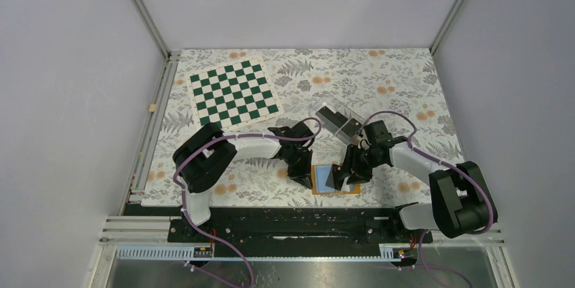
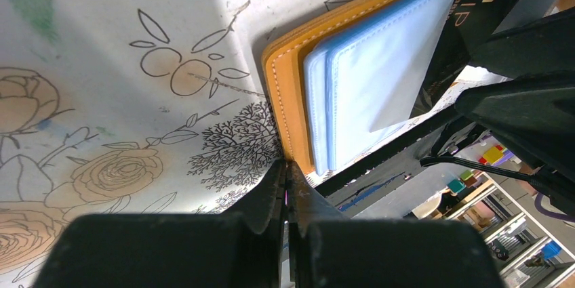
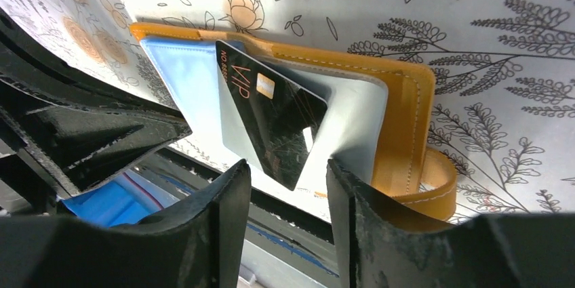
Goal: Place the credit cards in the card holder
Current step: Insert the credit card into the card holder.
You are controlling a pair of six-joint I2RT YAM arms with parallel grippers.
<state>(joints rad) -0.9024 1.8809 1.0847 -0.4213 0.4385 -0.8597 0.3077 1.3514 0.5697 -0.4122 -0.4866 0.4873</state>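
Black credit card [image 3: 271, 122] lies askew on card holder [image 3: 407, 118]; right gripper [image 3: 286, 171] straddles it.

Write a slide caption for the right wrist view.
Black VIP card sits loose, tilted, on top of the open orange wallet, between the right tool's spread fingers.

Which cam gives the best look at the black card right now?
Right wrist: the card sits mid-frame, VIP lettering and chip readable, lying angled on the open wallet. Left wrist catches only a dark strip of it at the upper right. Top external shows just a small dark patch.
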